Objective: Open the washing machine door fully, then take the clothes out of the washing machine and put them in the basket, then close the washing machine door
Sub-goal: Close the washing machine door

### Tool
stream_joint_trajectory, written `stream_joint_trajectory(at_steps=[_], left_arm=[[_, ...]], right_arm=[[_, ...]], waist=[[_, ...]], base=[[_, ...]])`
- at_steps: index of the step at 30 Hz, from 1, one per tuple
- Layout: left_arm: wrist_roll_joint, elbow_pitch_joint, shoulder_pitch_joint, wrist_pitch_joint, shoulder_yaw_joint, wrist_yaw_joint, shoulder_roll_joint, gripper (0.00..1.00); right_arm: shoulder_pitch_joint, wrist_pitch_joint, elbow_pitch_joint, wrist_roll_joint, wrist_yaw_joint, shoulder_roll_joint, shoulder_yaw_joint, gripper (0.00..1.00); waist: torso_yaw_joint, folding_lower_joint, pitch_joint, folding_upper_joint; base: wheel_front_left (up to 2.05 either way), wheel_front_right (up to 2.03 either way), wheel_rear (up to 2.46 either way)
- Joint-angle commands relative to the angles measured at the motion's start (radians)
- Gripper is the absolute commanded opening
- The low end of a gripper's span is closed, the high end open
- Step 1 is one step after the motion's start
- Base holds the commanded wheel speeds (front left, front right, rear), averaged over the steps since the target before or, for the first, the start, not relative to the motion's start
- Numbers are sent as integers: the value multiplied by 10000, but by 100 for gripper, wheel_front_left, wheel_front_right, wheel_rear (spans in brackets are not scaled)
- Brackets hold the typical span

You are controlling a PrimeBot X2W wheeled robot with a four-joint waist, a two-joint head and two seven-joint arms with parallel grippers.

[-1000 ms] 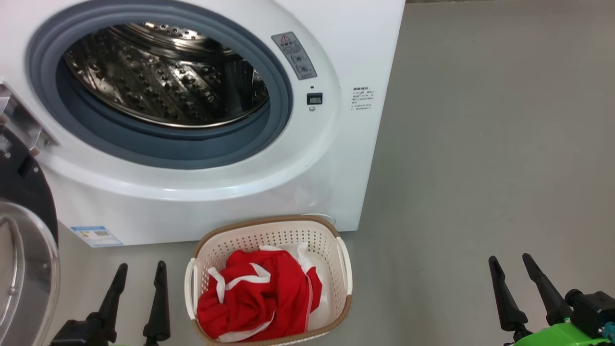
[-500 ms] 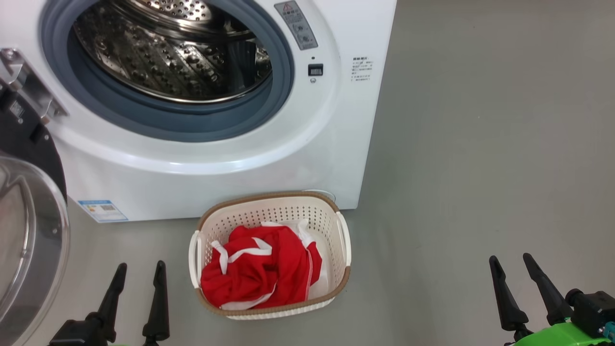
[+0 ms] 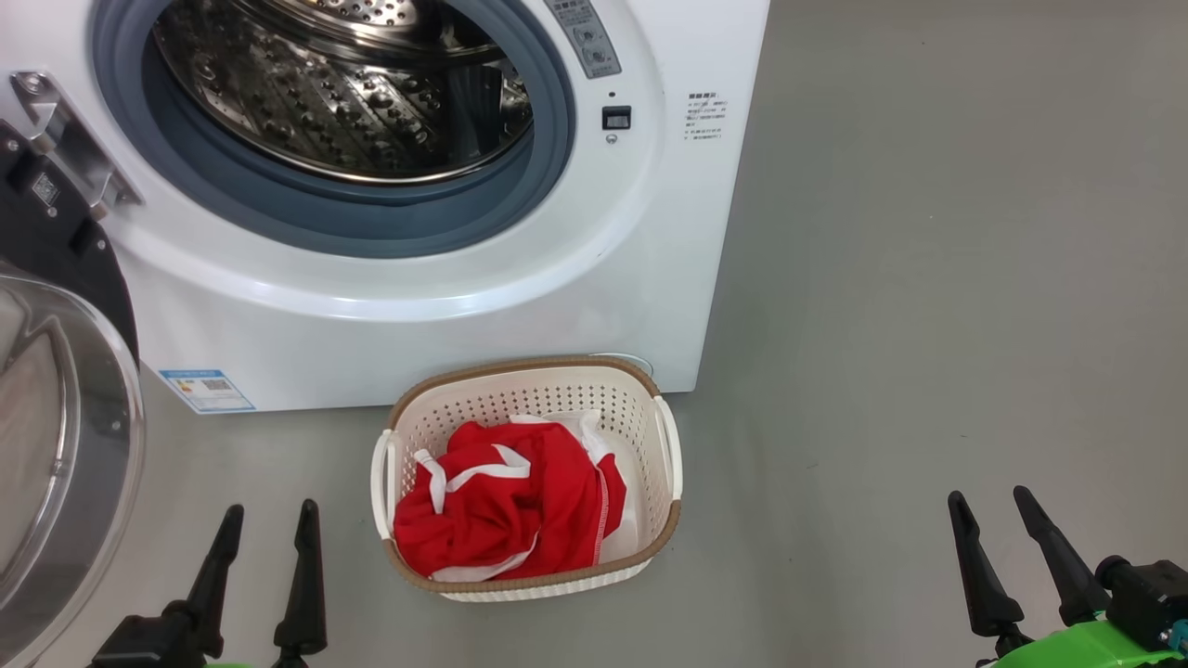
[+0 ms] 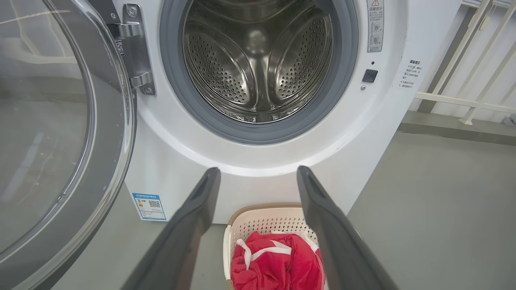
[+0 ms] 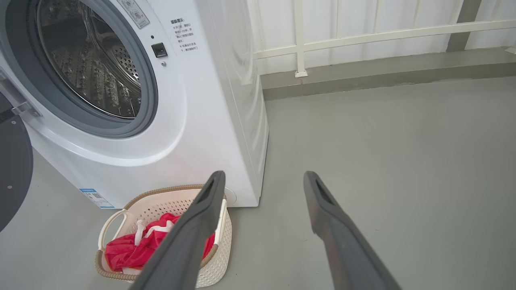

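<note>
Obs.: the washing machine door (image 4: 60, 121) stands swung wide on its hinge (image 4: 135, 48) at the left side of the washing machine (image 3: 445, 306), so the mouth is unobstructed. The drum (image 4: 258, 60) looks bare in both wrist views: steel paddles and perforations, with no fabric on the visible part. The clothes (image 3: 506, 510), a red bundle with white trim, lie inside the basket (image 3: 520, 364), heaped toward its left and near sides, with white lining showing at the far right corner. The basket stands on the floor (image 3: 928, 278), its far rim at the foot of the machine's front panel, below the right half of the opening. I judge it is placed there so a garment pulled from the drum has only a short drop. Left gripper (image 3: 269, 510): fingers apart, nothing between them, high above the floor between door and basket. Right gripper (image 3: 987, 496): likewise spread and empty, well apart from the basket on its right, over bare floor. Judgement: unloading appears done, and both tools are held clear of the load to avoid snagging it. The remaining step is closing the door. The left arm is nearer to it. The push should land on the black frame, not the bulging glass. Whether the swinging door clears the basket's left handle (image 3: 381, 473) I cannot tell.
</note>
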Motion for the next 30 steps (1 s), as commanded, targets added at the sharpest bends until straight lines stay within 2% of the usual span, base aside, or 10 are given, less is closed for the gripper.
stream_joint_trajectory(at_steps=[1,11,25,30], left_arm=[[-106,-292,-342,-51,289,-54,150,100],[-451,20,-210,-51,199,125,150,100],[-1129,-73,358,-51,-460,776,150,100],[-1223,-88,485,-51,-700,864,150,100]], right_arm=[[-274,-65,-243,-69,63,-218,191,100],[-184,-65,-211,-63,63,-276,337,100],[-60,-65,-174,-55,63,-515,756,100],[4,-65,-140,-48,63,-564,890,100]], waist=[[28,0,-8,0],[614,0,-118,0],[2461,0,-371,0],[2984,0,-481,0]], base=[[0,0,0],[0,0,0],[0,0,0],[0,0,0]])
